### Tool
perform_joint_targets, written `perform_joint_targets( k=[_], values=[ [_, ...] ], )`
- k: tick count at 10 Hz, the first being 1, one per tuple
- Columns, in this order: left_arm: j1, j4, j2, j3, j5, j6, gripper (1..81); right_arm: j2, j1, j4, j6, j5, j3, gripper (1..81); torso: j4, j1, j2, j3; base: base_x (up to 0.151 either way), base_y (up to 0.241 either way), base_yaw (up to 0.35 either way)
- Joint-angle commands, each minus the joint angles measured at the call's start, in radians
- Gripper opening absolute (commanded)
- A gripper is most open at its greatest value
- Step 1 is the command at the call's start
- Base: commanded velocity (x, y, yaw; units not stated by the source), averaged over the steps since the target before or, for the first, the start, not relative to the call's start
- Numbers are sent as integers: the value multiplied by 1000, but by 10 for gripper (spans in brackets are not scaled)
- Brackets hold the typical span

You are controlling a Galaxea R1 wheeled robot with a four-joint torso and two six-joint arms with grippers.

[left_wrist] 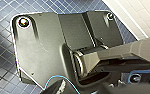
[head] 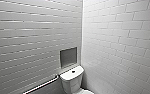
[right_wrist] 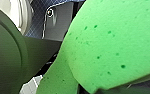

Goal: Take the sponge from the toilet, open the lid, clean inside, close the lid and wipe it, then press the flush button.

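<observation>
White tile walls (head: 116, 37) meet in corner; long shiny tiles, thin grey lines. Floor (left_wrist: 1, 50): small dark blue squares. White toilet tank (head: 71, 82) in corner, smooth flat top. Grey square panel (head: 68, 57) on wall above. Sponge (right_wrist: 111, 42): bright green, soft, bent, tiny holes, up off floor, right end effector clamped on it. Flush button (head: 73, 71): small dark dot mid tank top. Left end effector: cannot tell.

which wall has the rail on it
The wall with long horizontal tiles, on the head view's left: the rail runs low along it. The brick-tiled wall has none.
</observation>
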Motion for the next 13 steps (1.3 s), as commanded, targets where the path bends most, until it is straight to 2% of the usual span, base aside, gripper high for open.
perform_joint_targets(
  k=[1, 9, 13],
  values=[
    [-50, -8, -14, 16, 47, 3, 811, -15, 43, 17, -2, -51, 17, 10, 0, 0, 0, 0, 0, 0, 0],
    [-50, -6, -14, 16, 47, 3, 811, 11, 38, 21, -2, -49, -40, 10, 0, 0, 0, 0, 0, 0, 0],
    [-49, -6, -14, 16, 37, 3, 811, 11, 32, 20, -2, -49, -40, 10, 0, -2, -1, 0, 75, 0, 0]
  ],
)
